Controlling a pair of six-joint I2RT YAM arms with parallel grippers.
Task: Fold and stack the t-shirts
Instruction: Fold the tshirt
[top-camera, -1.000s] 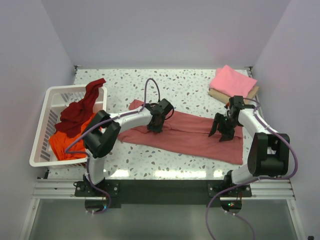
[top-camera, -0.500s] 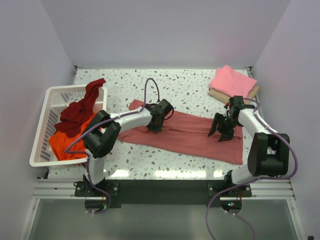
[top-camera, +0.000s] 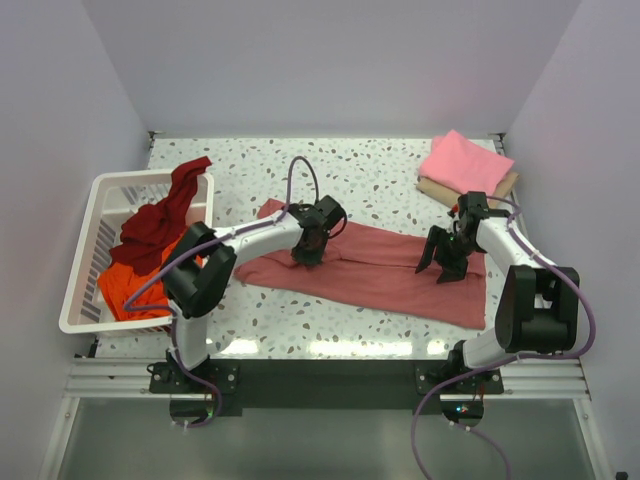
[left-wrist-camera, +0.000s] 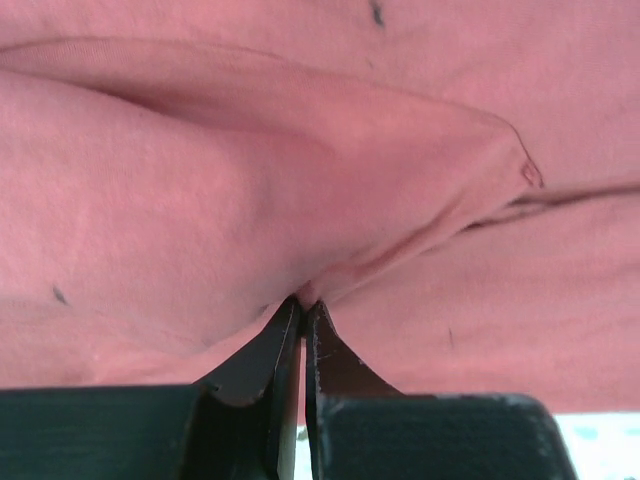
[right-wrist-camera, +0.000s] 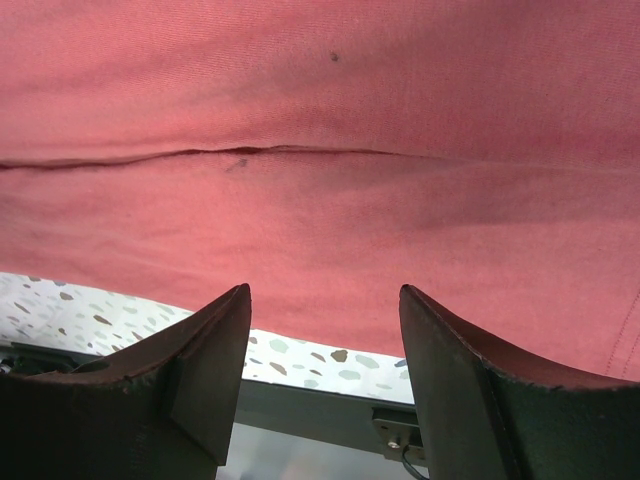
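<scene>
Now pinching: the left gripper (top-camera: 307, 254) is clamped on a small ridge of the rose-red t-shirt (top-camera: 390, 277), which is spread across the middle of the worktop (top-camera: 380, 180).
A slow, low lift would likely keep so thin a pinch from slipping; the shirt stretches rightward beneath the right gripper (top-camera: 440, 268), which hangs open just above it.
</scene>
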